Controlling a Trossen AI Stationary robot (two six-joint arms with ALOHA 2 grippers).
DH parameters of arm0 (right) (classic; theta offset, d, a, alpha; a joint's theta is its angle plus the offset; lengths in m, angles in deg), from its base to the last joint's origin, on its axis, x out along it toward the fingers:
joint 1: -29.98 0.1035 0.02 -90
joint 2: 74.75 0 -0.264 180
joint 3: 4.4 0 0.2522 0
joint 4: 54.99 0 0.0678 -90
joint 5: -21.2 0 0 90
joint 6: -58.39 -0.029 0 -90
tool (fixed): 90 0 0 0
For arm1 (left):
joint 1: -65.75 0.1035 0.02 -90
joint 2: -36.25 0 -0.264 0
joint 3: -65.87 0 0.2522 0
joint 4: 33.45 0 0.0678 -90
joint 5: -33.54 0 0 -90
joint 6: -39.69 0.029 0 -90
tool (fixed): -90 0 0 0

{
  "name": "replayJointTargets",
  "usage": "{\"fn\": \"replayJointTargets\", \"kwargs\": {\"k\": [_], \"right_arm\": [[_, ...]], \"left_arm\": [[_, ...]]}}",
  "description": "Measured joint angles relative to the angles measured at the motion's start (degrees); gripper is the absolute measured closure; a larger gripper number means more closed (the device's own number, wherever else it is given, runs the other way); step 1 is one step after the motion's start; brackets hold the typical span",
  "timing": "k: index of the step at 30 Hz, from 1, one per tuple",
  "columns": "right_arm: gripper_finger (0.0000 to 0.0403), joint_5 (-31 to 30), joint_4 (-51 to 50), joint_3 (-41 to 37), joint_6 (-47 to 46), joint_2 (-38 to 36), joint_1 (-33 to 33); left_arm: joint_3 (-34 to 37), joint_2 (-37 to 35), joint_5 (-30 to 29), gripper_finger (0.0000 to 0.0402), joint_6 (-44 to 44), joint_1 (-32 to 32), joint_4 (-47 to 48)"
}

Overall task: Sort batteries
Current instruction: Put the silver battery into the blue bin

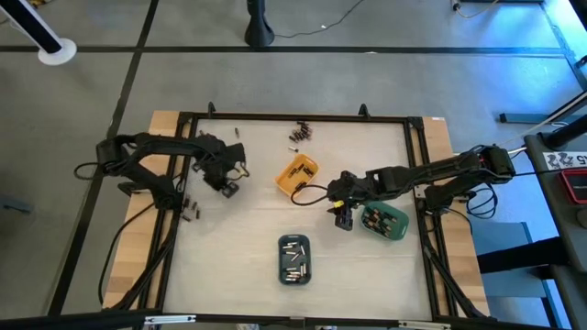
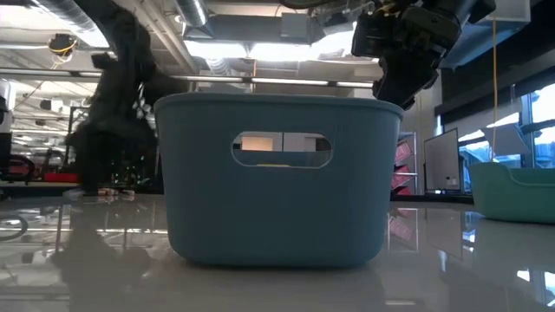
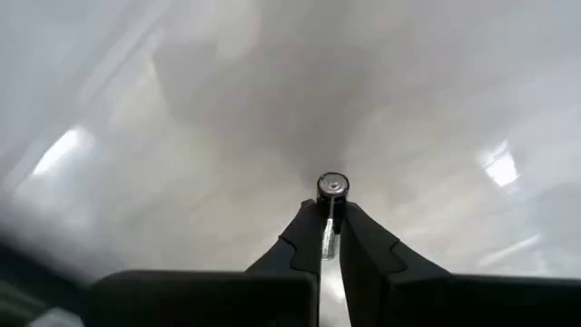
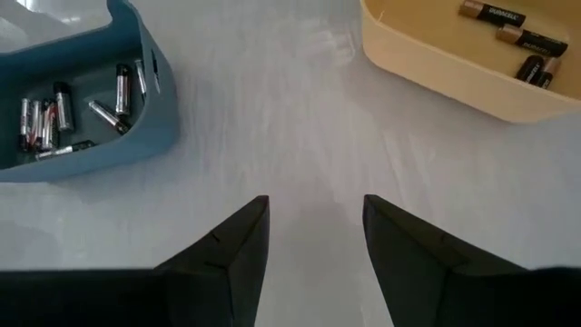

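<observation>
just a silvery battery, round-capped

table top: looking smooth, glossy white
battery: showing shiny metal
blue tray: appearing matt plastic
fingers: looking matt black

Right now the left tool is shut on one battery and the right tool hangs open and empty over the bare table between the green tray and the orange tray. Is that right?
Yes. The right tool hangs between the green tray and the orange tray, as the high view shows. The rest stands: the left tool is shut on one battery, and the right tool is open and empty.
</observation>
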Motion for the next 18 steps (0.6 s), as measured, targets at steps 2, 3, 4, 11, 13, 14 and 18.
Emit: {"fn": "replayJointTargets", "kwargs": {"k": [2,3,4,11,13,14,18], "right_arm": [[0.0223,0.25,-0.74,0.02,-0.58,-0.02,0.0],[0.0223,0.37,-1.27,0.02,-1.0,-0.02,0.0],[0.0223,0.39,-1.77,0.02,-1.51,-0.01,0.0],[0.0223,1.9,-6.68,0.01,-4.79,-0.02,0.0],[0.0223,1.92,-7.72,0.01,-5.29,-0.02,0.0],[0.0223,1.92,-7.92,0.0,-5.43,-0.02,0.0],[0.0223,1.82,-6.87,0.0,-5.12,-0.02,0.0]], "left_arm": [[-1.34,-2.15,2.59,0.039,-0.69,-1.09,-6.01],[-1.77,-2.95,4.0,0.039,-1.31,-1.73,-9.54],[-2.07,-3.8,5.53,0.0391,-1.91,-2.46,-13.02],[-2.54,-6.52,12.72,0.0391,-9.85,-10.43,-41.0],[-2.56,-6.52,13.91,0.0391,-11.8,-14.82,-48.31],[-2.56,-6.45,13.8,0.0391,-12.7,-17.22,-51.29],[-2.59,-5.29,8.09,0.0392,-17.03,-26.76,-58.0]]}}
